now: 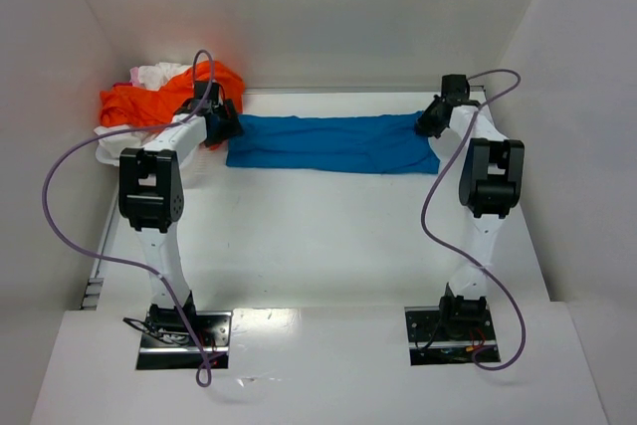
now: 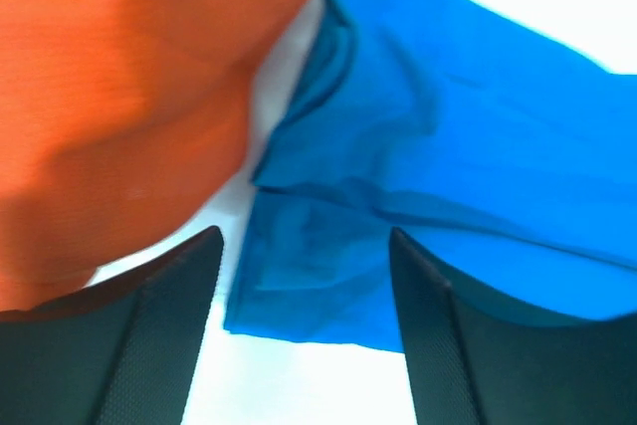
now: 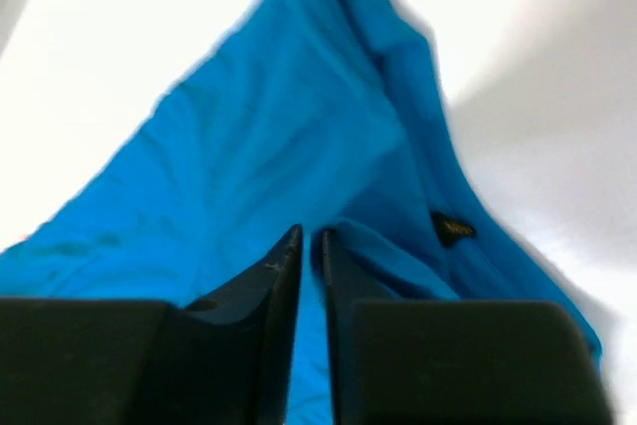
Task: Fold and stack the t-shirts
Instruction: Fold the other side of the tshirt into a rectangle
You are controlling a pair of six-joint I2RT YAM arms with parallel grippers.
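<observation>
The white counter [image 1: 328, 236] is enclosed by white walls [image 1: 348, 7]. The blue t-shirt [image 1: 328, 144] is laid flat along the counter's far edge; the orange t-shirt [image 1: 149, 102] is heaped at its far-left corner. The left jaws are spread. The right jaws are nearly pressed together; whether cloth is pinched cannot be told.

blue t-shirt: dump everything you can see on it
The blue t-shirt is wrinkled soft cloth, apparently folded into a long flat band lying across the far side of the table. A small dark tag shows near its right end. The left gripper hangs open over its left end, beside the orange t-shirt; contact between the shirts is unclear. The right gripper sits at its right end, jaws nearly together; whether they pinch cloth cannot be told.
</observation>
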